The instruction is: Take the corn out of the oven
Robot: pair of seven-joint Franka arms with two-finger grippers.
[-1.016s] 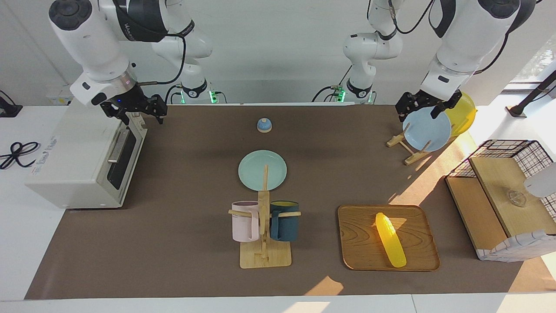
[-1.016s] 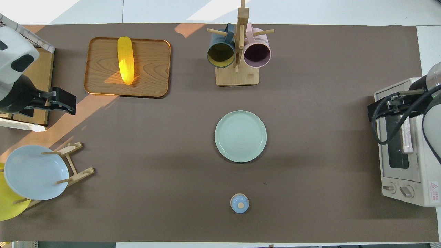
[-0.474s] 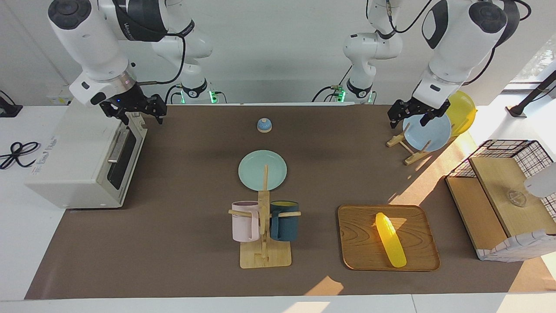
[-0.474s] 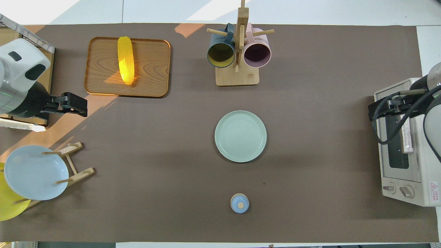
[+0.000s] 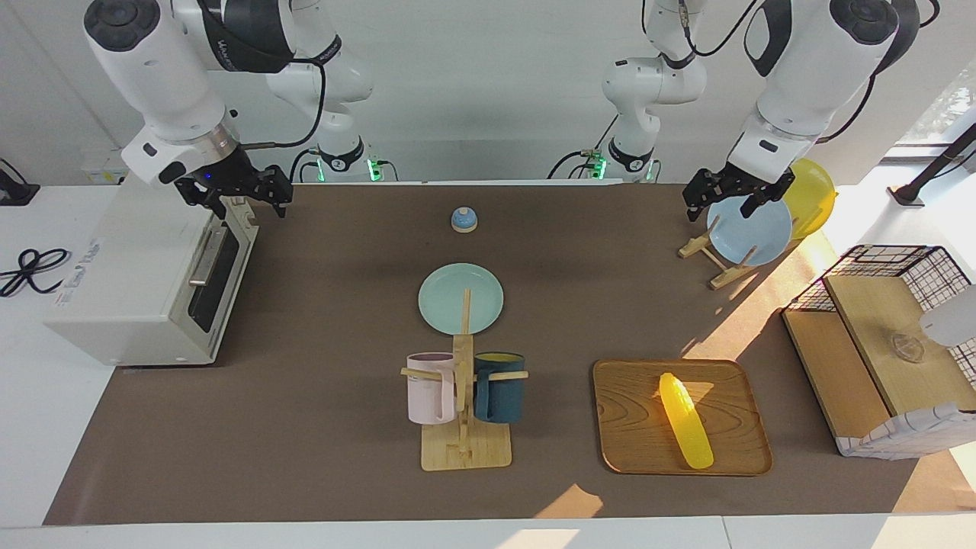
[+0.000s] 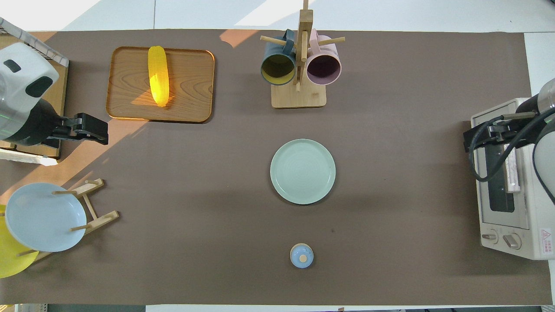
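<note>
The corn lies diagonally on the wooden tray, toward the left arm's end of the table and well apart from the toaster oven, which stands at the right arm's end with its glass door shut; the task's goal thus appears met. The left gripper hangs empty with fingers apart between the tray and the pale blue plate propped in a wooden rack, a yellow plate just beside it. The right gripper hovers empty, fingers apart, high by the oven's door. A mug stand with a pink and a dark blue mug, a pale green plate and a small blue bell occupy the middle. Risks, as judged: a low sweep by the left gripper could tip the racked plates; a careless descent by the right gripper could strike the oven's top.
</note>
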